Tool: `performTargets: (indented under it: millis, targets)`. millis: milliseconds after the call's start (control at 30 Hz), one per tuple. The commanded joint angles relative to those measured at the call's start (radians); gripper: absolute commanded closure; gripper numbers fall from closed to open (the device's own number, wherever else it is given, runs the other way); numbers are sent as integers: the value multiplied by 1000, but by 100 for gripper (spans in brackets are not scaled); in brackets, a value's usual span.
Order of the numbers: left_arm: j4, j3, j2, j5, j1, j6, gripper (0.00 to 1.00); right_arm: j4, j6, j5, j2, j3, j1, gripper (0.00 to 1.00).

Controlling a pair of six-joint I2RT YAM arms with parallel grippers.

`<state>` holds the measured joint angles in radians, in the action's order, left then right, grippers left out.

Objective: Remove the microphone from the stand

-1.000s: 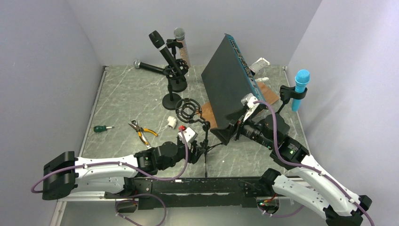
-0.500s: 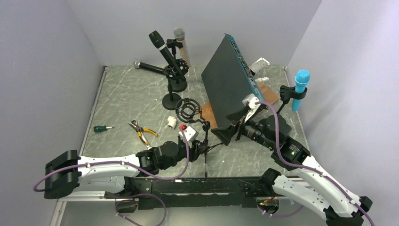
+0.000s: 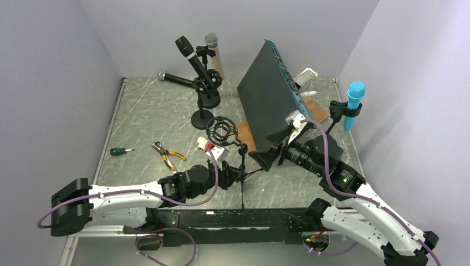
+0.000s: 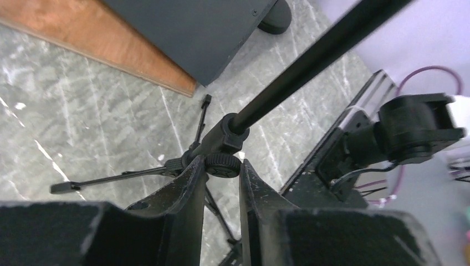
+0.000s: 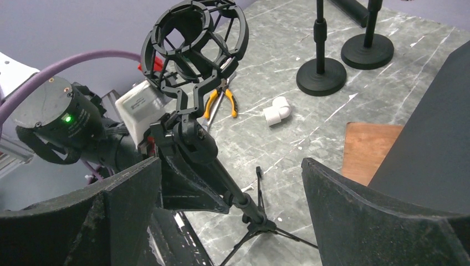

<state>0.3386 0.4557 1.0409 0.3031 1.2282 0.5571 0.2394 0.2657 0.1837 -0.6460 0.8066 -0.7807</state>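
A black tripod stand point(image 3: 243, 166) stands at the table's near middle, and its shock mount point(image 3: 221, 129) is empty. The mount also shows in the right wrist view point(image 5: 194, 41). My left gripper point(image 3: 235, 176) is low at the tripod's hub. In the left wrist view it point(image 4: 223, 165) is shut on the stand's round knob point(image 4: 223, 166). My right gripper point(image 5: 231, 162) is wide open and empty, a finger on either side of the pole point(image 5: 235, 194), not touching it. A blue microphone point(image 3: 354, 97) sits in a clip stand at the right. A black microphone point(image 3: 188, 52) sits on a stand at the back.
A tilted black mixer point(image 3: 266, 105) rises just behind my right gripper point(image 3: 282, 152), over a wooden board point(image 3: 244, 136). Pliers point(image 3: 168, 155), a screwdriver point(image 3: 120, 151) and a white pipe elbow point(image 3: 202, 143) lie left of the tripod. A silver microphone point(image 3: 211, 40) and a loose black one point(image 3: 174, 78) are at the back.
My left gripper has turned and closed at the tripod's hub. The right arm held still.
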Motion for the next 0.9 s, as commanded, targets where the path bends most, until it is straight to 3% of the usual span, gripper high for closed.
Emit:
performTargets:
  millis: [0, 233, 567, 667, 867]
  targets:
    - [7, -35, -61, -113, -71, 238, 100, -24, 9, -3, 6, 8, -6, 1]
    - [348, -216, -17, -333, -232, 700, 100, -26, 18, -1, 10, 4, -5, 1]
    - [1044, -411, 278, -306, -251, 1269, 100, -14, 19, -10, 30, 4, -5, 1]
    - [1172, -431, 363, -274, -251, 1340, 100, -18, 21, -9, 34, -4, -5, 1]
    - [1202, -405, 433, -305, -249, 1343, 100, -14, 15, -9, 24, 1, -6, 0]
